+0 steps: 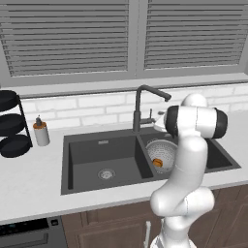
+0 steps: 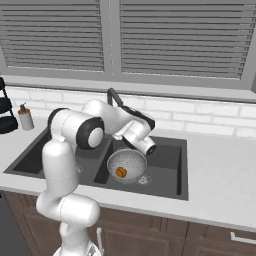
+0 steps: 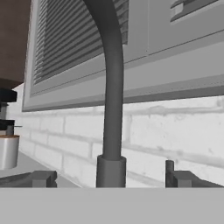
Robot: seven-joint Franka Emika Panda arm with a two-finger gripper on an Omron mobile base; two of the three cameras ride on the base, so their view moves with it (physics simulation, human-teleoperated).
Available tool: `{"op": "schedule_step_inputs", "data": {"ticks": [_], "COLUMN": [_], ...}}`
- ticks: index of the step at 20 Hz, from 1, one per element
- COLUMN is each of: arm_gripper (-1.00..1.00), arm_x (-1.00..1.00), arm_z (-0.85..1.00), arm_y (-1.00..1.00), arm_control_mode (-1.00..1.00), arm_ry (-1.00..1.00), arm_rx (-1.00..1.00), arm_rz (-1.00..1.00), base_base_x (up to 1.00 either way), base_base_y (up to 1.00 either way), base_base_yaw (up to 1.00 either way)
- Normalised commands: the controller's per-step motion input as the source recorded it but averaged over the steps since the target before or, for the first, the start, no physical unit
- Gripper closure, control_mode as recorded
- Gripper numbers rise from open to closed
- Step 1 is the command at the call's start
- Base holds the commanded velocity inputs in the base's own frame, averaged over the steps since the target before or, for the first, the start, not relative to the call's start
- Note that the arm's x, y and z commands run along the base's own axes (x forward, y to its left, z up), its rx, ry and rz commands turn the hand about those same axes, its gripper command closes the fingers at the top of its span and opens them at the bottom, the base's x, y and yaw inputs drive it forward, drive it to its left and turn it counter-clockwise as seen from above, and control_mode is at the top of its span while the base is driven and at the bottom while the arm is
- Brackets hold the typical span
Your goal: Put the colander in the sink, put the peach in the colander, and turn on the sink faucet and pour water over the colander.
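Observation:
The silver colander [image 1: 163, 151] [image 2: 127, 162] sits in the right basin of the dark double sink [image 1: 92, 155] [image 2: 167, 157]. The orange peach [image 1: 158, 162] [image 2: 120, 172] lies inside it. The dark gooseneck faucet [image 1: 139, 104] [image 2: 114, 96] [image 3: 112, 87] stands behind the divider, its spout angled over the right basin, and no water runs from it. My gripper [image 3: 111, 179] is open and level with the faucet's base, with one fingertip [image 3: 41, 178] on each side of the stem and a wide gap to it. In the right base view the arm covers the fingers.
A grey soap bottle with an orange cap [image 1: 41, 133] [image 2: 25, 118] [image 3: 8, 148] stands on the counter left of the sink. Black stacked round racks [image 1: 12, 123] [image 2: 5, 117] sit at the far left. The white tiled wall and louvred window [image 3: 175, 52] rise close behind the faucet.

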Motion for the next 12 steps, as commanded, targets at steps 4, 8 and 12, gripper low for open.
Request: {"op": "schedule_step_inputs", "data": {"ticks": [4,8,12], "arm_gripper": [-1.00,-1.00,-1.00], "arm_x": [0.14,0.19,0.26], "arm_z": [0.00,-0.01,-0.01], "arm_y": [0.00,0.00,0.00], "arm_control_mode": [-1.00,-1.00,-1.00], "arm_ry": [0.00,0.00,0.00], "arm_rx": [0.00,0.00,0.00], "arm_rz": [0.00,0.00,0.00], "base_base_x": [0.00,0.00,0.00], "base_base_y": [0.00,0.00,0.00], "base_base_yaw": [0.00,0.00,0.00]}}
